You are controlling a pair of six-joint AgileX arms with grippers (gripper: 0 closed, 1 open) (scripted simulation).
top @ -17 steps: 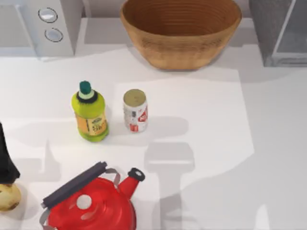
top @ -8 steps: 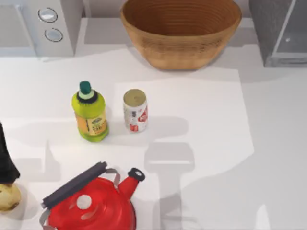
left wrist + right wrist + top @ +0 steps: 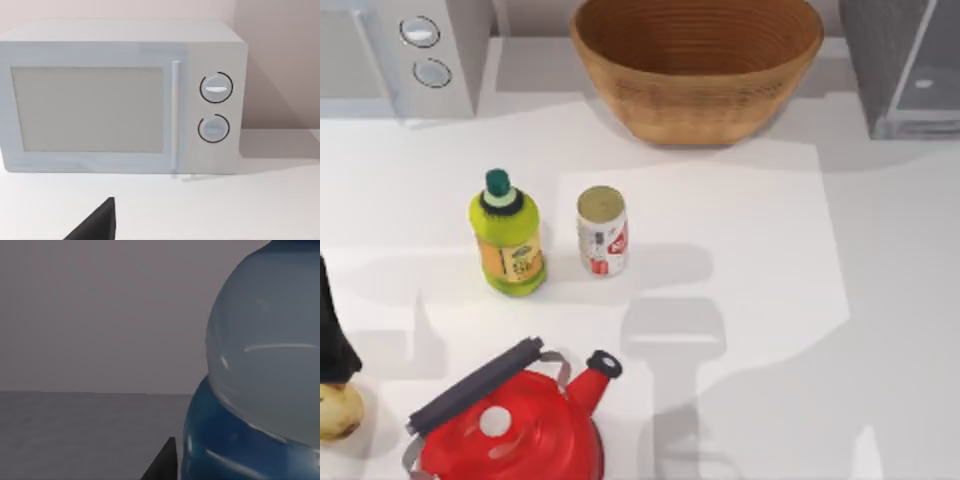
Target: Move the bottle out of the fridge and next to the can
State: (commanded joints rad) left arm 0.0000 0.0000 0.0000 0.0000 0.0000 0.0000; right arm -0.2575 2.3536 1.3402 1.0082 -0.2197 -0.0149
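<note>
Cut off at close range inside the grey fridge (image 3: 905, 65), the bottle (image 3: 260, 390) hides whether my right gripper's tool grips it.

I am working in a rendered kitchen: a microwave (image 3: 405, 55), fridge (image 3: 905, 65), red kettle (image 3: 510, 430) and wicker basket (image 3: 697, 65) are sitting on my white desk (image 3: 880, 300).

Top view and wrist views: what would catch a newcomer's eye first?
The red kettle at the table's near left, then the wicker basket at the back. In the right wrist view the bottle looms very close, inside a grey interior; the can stands mid-table beside a yellow-green bottle.
</note>
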